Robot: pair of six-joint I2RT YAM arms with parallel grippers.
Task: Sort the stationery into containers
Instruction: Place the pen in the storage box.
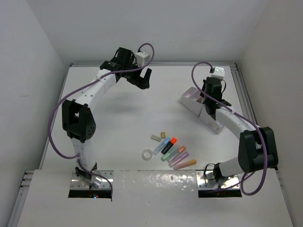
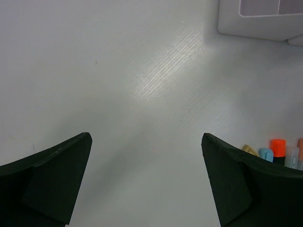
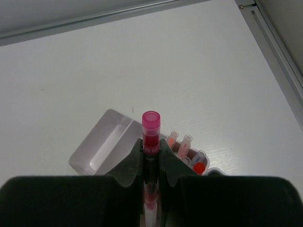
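The white worktop (image 1: 142, 106) carries an organizer (image 1: 191, 99) at its right rear. Near the front middle, highlighters (image 1: 173, 152) lie side by side in a cluster. Two erasers (image 1: 155, 138) sit just behind them, and a tape ring (image 1: 148, 154) just to their left.

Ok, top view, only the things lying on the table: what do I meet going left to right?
Tape ring → orange-capped marker → organizer. The erasers and the highlighters overlap these sideways, so they are left out.
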